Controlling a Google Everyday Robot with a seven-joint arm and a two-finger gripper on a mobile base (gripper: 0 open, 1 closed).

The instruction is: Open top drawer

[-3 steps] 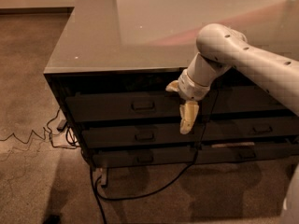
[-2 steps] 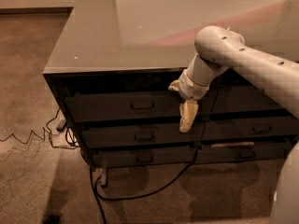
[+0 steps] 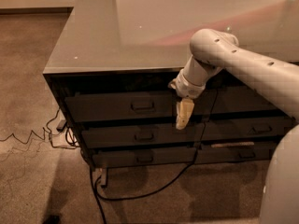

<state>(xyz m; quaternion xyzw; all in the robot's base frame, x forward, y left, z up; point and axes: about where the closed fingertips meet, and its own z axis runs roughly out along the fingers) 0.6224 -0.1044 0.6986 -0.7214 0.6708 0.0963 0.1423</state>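
The top drawer is a wide dark grey front under the counter edge, with a small rectangular metal handle at its centre. It sits flush with the cabinet face. My gripper hangs pointing down in front of the right end of that drawer front, to the right of the handle and apart from it. My pale arm reaches in from the right, over the counter edge.
Two slimmer drawers lie below the top one, and more drawers fill the right column. The glossy grey countertop overhangs them. Black cables trail over the carpet in front and at the left of the cabinet.
My gripper has shifted slightly to the left along the top drawer front, toward the handle. The drawers have not moved.
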